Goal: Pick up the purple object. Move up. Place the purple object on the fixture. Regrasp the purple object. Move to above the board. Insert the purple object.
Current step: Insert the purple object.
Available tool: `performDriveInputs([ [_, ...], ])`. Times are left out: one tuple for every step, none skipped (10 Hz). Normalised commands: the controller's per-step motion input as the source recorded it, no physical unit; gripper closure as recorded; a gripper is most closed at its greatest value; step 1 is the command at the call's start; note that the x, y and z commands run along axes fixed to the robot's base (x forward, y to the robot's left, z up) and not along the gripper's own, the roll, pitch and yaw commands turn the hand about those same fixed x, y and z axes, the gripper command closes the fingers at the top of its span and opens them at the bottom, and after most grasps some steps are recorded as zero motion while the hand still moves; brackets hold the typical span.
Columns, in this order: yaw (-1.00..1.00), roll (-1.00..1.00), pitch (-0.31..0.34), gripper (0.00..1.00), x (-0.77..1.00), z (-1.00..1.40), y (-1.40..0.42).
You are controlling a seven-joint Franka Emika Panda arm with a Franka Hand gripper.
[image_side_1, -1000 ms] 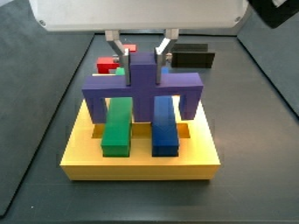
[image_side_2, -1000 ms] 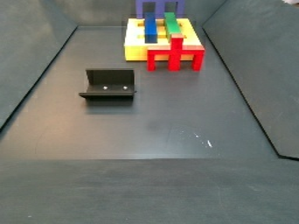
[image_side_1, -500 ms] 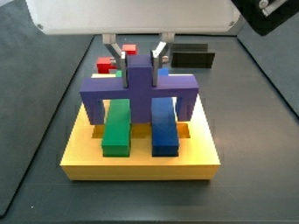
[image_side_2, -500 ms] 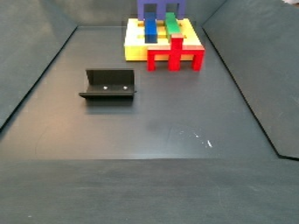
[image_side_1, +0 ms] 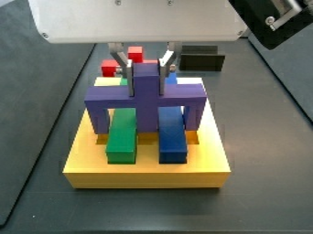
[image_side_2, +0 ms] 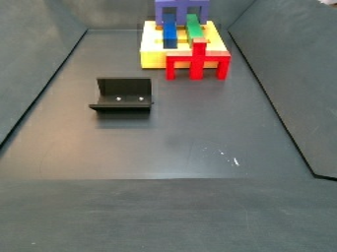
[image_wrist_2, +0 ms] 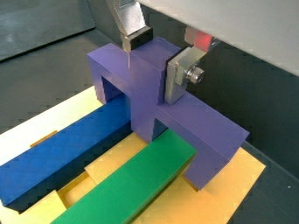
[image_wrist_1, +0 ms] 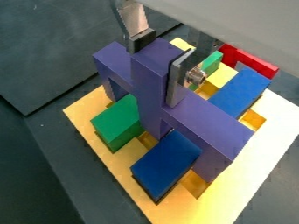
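The purple object (image_side_1: 146, 96) stands upright across the yellow board (image_side_1: 146, 170), its two legs straddling the green bar (image_side_1: 123, 133) and the blue bar (image_side_1: 173, 133). My gripper (image_side_1: 148, 61) is directly above it, shut on its raised centre post. Both wrist views show the silver fingers (image_wrist_1: 184, 74) (image_wrist_2: 177, 74) pressed flat against the sides of the post (image_wrist_1: 155, 83) (image_wrist_2: 138, 74). In a side view the purple object (image_side_2: 178, 10) is at the far end, with its top cut off by the frame edge. The black fixture (image_side_2: 122, 95) stands apart on the floor with nothing on it.
A red cross-shaped block (image_side_2: 198, 61) stands against the board's edge; it also shows in a side view (image_side_1: 113, 67) and in one wrist view (image_wrist_1: 247, 59) (image_wrist_2: 198, 39). The fixture (image_side_1: 202, 61) shows dark behind the gripper. Dark floor surrounds the board.
The gripper has come down with the purple object, whose legs now sit lower on the board. The fixture and red block have not moved.
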Motion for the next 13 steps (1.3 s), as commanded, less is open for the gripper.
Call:
performDriveInputs([
  [0.0, -0.02, -0.063, 1.0, 0.0, -0.12, -0.2],
  [0.0, -0.02, -0.081, 1.0, 0.0, -0.21, -0.09],
  [0.0, -0.01, -0.079, 1.0, 0.0, -0.26, 0.0],
  [0.0, 0.0, -0.049, 1.0, 0.09, -0.29, 0.0],
  [0.0, 0.0, -0.04, 1.0, 0.03, -0.23, 0.0],
  [0.0, -0.03, -0.041, 1.0, 0.0, -0.13, -0.01],
  [0.0, -0.04, -0.036, 1.0, 0.0, -0.07, -0.04],
  [-0.03, -0.03, -0.027, 1.0, 0.0, -0.01, -0.09],
  [-0.08, -0.01, -0.017, 1.0, 0.0, -0.01, -0.08],
  [-0.12, -0.02, -0.01, 1.0, -0.01, -0.03, -0.06],
  [-0.12, -0.07, -0.039, 1.0, 0.0, -0.05, -0.02],
  [-0.09, -0.03, -0.037, 1.0, 0.05, -0.15, 0.0],
  [-0.05, 0.0, -0.027, 1.0, 0.11, -0.23, 0.0],
])
